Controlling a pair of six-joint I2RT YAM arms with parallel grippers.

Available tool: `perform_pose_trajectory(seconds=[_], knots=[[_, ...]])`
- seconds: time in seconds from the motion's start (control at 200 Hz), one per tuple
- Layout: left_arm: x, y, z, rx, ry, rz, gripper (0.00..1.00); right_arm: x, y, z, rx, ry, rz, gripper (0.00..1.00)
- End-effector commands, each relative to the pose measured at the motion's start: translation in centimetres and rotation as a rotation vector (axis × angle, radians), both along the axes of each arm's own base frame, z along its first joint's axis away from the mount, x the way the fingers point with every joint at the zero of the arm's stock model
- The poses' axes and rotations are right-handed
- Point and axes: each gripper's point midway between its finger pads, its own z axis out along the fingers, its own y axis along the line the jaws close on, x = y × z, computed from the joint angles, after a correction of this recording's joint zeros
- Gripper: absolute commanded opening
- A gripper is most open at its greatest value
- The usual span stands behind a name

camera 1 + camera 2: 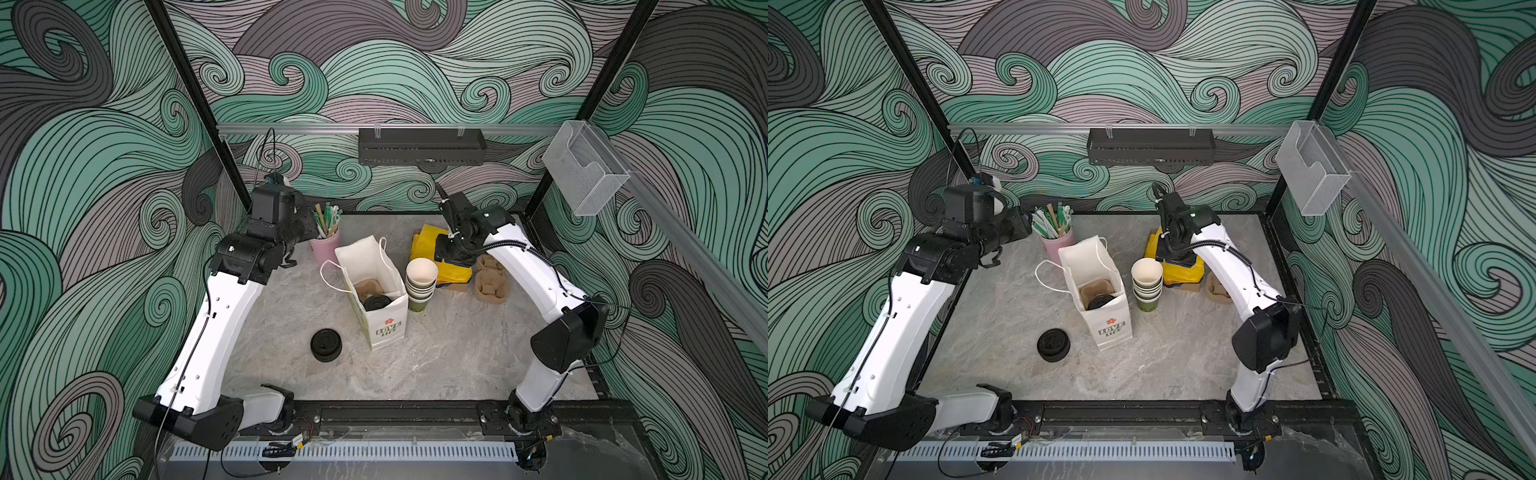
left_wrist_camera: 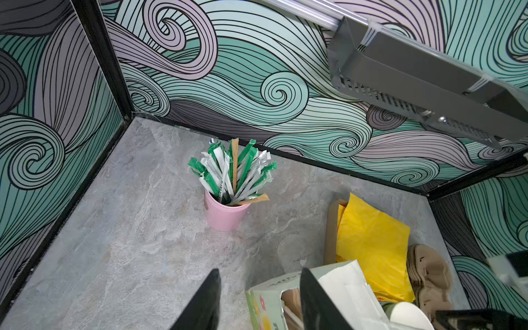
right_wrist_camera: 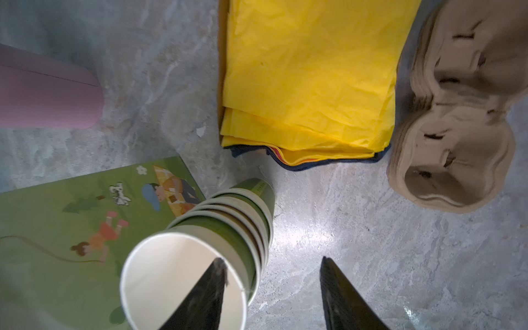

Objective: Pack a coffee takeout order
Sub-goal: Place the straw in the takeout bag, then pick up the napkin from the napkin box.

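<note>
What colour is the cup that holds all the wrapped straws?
The cup is pale pink, clearest in the left wrist view.

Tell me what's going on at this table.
Two robot arms are packing a coffee order. The white paper bag stands open mid-table with a pulp carrier and a lidded cup inside it. The left gripper, open and empty, hovers near the pink cup of straws. The right gripper, also open and empty, hangs by the yellow sheets and the stack of lidless cups. No yellow sheet is visible in the bag.
</note>
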Motion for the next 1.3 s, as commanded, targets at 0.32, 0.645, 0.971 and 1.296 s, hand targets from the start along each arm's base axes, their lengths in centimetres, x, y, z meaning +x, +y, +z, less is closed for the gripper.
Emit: perform_pose_trajectory(seconds=[0.32, 0.645, 0.971, 1.296], knots=[[2.0, -1.0, -1.2, -0.118, 0.008, -0.007, 0.47, 7.3, -8.2, -4.0, 0.004, -0.044, -0.13, 0.54], [2.8, -1.2, -1.6, -0.146, 0.008, 0.001, 0.47, 14.2, -12.3, -6.5, -0.019, -0.082, -0.109, 0.65], [3.1, -1.3, -1.8, -0.164, 0.016, 0.013, 0.46, 17.6, -12.3, -9.9, 0.056, -0.097, -0.191, 0.74], [3.0, -1.0, -1.1, -0.153, 0.02, 0.022, 0.46, 18.9, -12.3, -9.8, 0.055, -0.132, -0.193, 0.66]])
